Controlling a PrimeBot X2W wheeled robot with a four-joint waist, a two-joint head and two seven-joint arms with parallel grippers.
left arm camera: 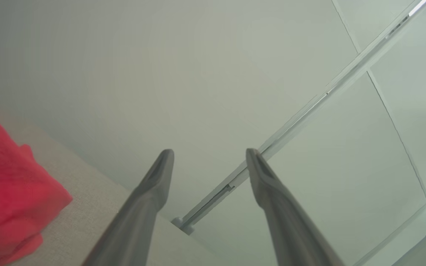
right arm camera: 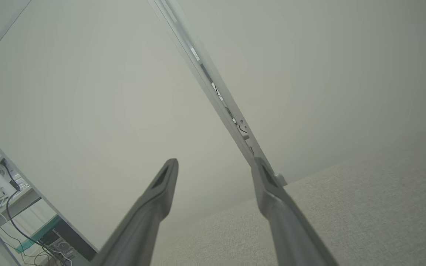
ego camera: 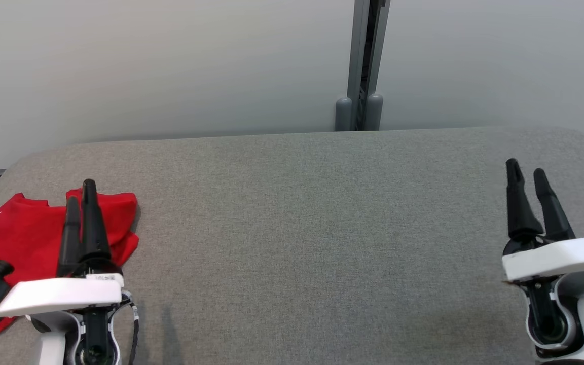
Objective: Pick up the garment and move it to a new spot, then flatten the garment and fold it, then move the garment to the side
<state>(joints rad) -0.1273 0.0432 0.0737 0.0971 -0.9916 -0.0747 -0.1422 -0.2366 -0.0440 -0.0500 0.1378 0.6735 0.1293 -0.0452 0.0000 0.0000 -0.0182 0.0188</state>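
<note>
garment (ego camera: 18,228): soft, floppy, light I'd guess; rumpled at the counter's (ego camera: 297,228) left edge
grab: pinch a loose corner, probably
left end effector (ego camera: 81,190), right end effector (ego camera: 525,170): both spread, empty

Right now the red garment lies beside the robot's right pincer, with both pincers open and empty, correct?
No: the head view shows the red garment beside the left pincer, far from the right pincer. Both pincers are open and empty.

Head cam: we look forward and down across the bench (ego camera: 292,228). Wrist cams sit low near it, tilted up at the wall (left arm camera: 142,66); all three share the rail (right arm camera: 213,85).
</note>
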